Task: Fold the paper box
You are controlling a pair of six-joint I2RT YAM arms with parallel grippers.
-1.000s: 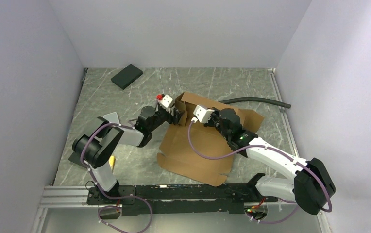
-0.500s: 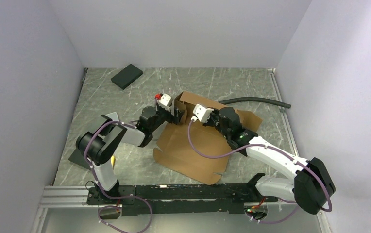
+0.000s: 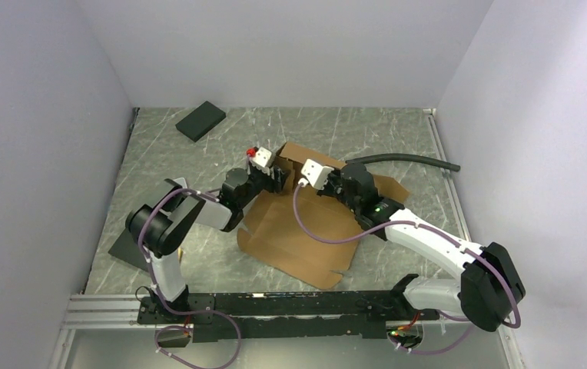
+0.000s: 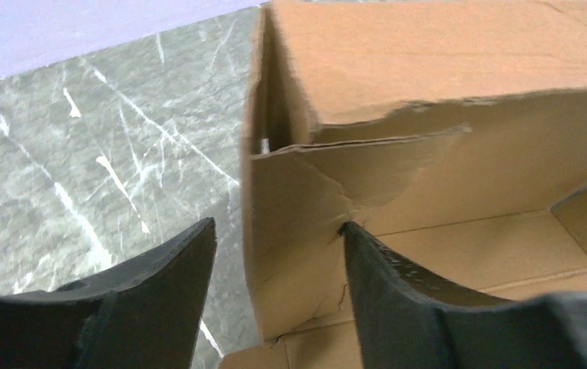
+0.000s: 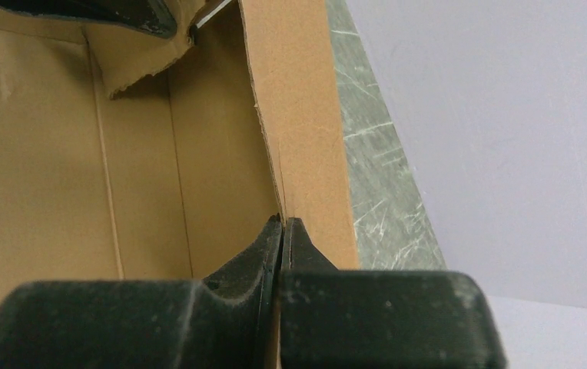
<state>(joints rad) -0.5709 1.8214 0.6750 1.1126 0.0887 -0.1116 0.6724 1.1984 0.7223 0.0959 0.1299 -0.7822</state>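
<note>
The paper box (image 3: 298, 238) is a brown cardboard mailer lying mid-table, its far wall and left corner flap raised. My left gripper (image 3: 277, 178) is open. In the left wrist view (image 4: 276, 226) its fingers straddle the box's upright corner flap (image 4: 298, 231), the right finger (image 4: 398, 292) touching the inner face and the left finger apart from the outside. My right gripper (image 3: 298, 167) is shut on the top edge of the raised far wall. The right wrist view shows its tips (image 5: 283, 221) pinching that wall (image 5: 298, 115).
A black pad (image 3: 200, 121) lies at the back left. Another dark pad (image 3: 125, 250) lies under the left arm. A black hose (image 3: 406, 160) runs along the table behind the box. Walls close in on three sides.
The box has slid and turned to the left, its near edge moving leftward. My right gripper has moved a little left with the raised wall.
</note>
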